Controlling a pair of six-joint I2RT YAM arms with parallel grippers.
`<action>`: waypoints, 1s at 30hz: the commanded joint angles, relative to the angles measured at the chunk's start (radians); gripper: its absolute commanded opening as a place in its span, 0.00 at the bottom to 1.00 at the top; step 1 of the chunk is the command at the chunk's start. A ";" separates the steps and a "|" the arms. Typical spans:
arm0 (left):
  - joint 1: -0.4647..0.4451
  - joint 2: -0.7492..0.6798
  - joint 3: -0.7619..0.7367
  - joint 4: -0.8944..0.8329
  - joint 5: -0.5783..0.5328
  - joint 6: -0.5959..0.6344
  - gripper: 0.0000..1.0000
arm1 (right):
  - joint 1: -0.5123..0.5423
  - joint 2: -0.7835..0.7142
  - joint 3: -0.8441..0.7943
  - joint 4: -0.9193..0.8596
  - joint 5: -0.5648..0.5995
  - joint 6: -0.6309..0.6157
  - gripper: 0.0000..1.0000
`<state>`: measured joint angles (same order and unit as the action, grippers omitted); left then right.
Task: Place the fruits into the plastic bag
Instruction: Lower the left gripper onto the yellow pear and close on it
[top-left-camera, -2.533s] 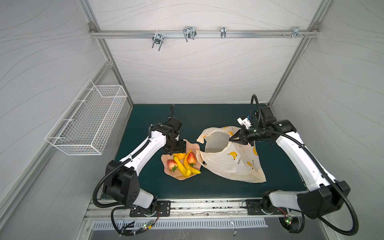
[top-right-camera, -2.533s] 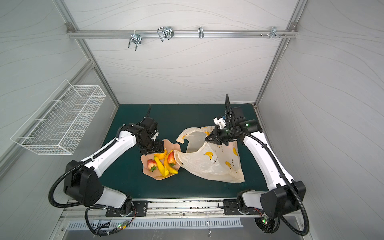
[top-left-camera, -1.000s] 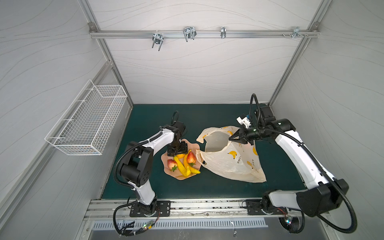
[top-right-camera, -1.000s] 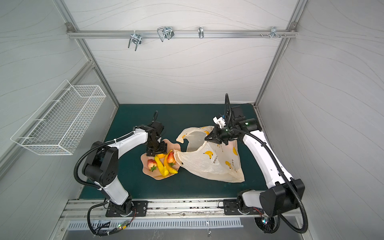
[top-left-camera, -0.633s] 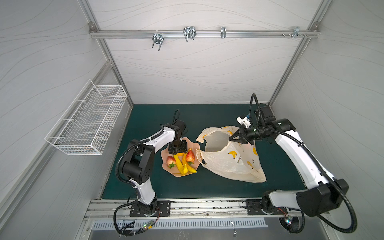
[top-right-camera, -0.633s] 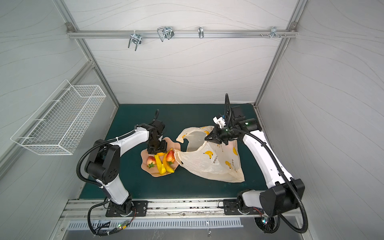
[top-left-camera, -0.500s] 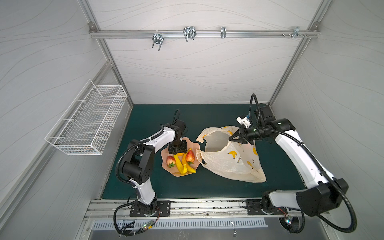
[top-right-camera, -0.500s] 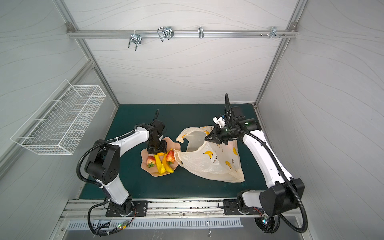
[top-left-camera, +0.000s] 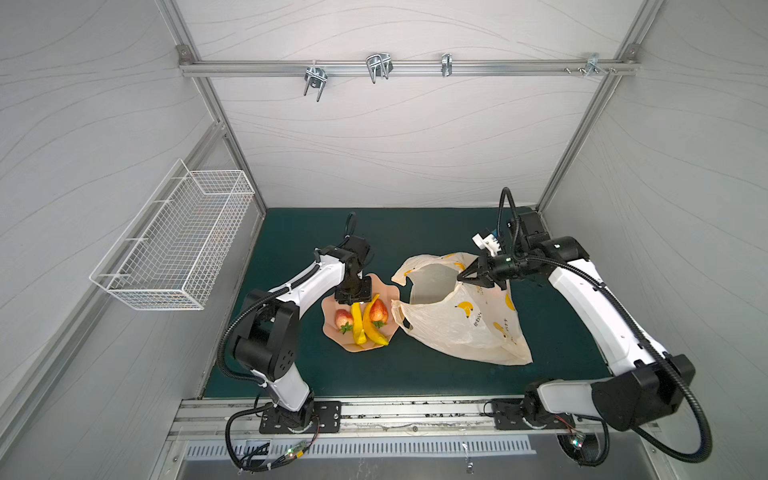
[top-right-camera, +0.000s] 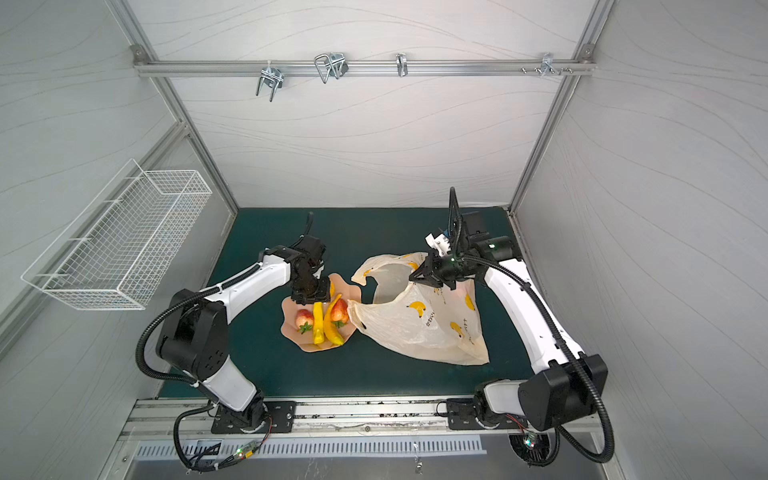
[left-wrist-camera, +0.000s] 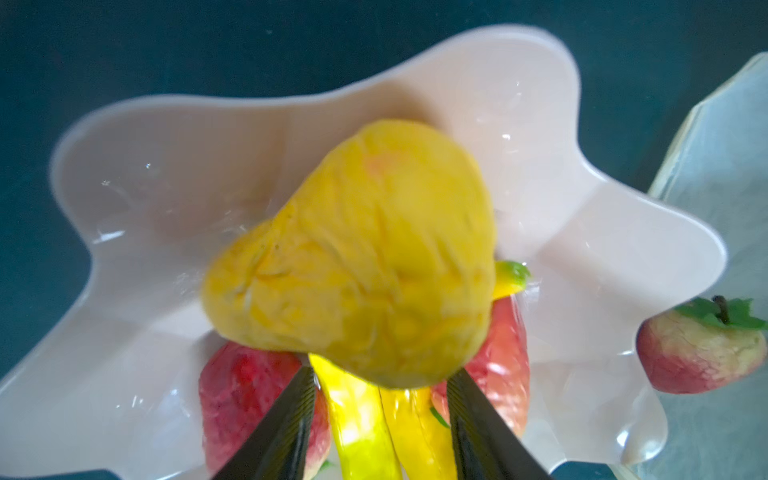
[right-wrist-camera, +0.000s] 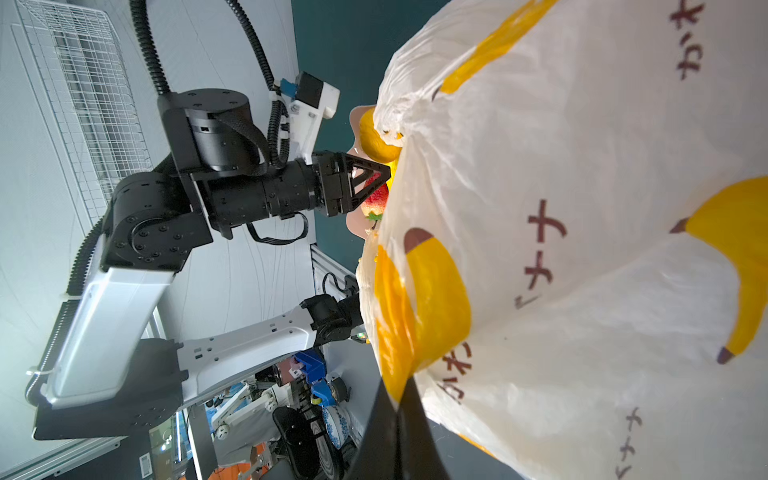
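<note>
Two black ribbed fingers (left-wrist-camera: 286, 424) of our left hand (left-wrist-camera: 380, 374) stand about half-closed, pressed to either side of the narrow end of a yellow-orange, pear-shaped toy fruit (left-wrist-camera: 365, 249), so we judge it gripped, though lightly. Its skin looks wrinkled, matte and soft, and the taper could squirt out of a hard pinch. We should squeeze only enough to hold, lift straight up, and clear the raised wavy rim before swinging across. Under it lies the glossy pink scalloped plate (left-wrist-camera: 158, 166), carrying two red toy strawberries (top-left-camera: 377, 309) with green leaves and two smooth, shiny yellow toy bananas (top-left-camera: 356, 322), packed close together. Just beside the plate lies the thin cream plastic bag (top-left-camera: 465, 328) printed with yellow bananas, crinkled and translucent. A pale red fruit with leaves (left-wrist-camera: 702, 345) rests at it, inside or on top we cannot tell. Our right hand (top-left-camera: 462, 277) is clamped on the bag's upper rim, holding the mouth open toward the plate. Such film sags easily, so we should release low within the mouth. All rests on the dark green counter (top-left-camera: 282, 237).
</note>
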<state>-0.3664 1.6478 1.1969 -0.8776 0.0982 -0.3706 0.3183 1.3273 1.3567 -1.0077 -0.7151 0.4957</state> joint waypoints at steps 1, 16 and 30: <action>0.006 -0.038 0.020 -0.032 0.010 0.005 0.53 | -0.006 0.004 0.024 -0.031 -0.004 -0.023 0.00; 0.007 -0.026 0.090 -0.102 -0.049 0.091 0.78 | -0.006 0.002 0.023 -0.029 -0.008 -0.021 0.00; 0.020 0.044 0.197 -0.133 -0.035 0.369 0.82 | -0.007 0.000 0.022 -0.033 -0.010 -0.020 0.00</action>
<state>-0.3534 1.6650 1.3453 -0.9859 0.0769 -0.0784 0.3183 1.3273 1.3567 -1.0115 -0.7155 0.4957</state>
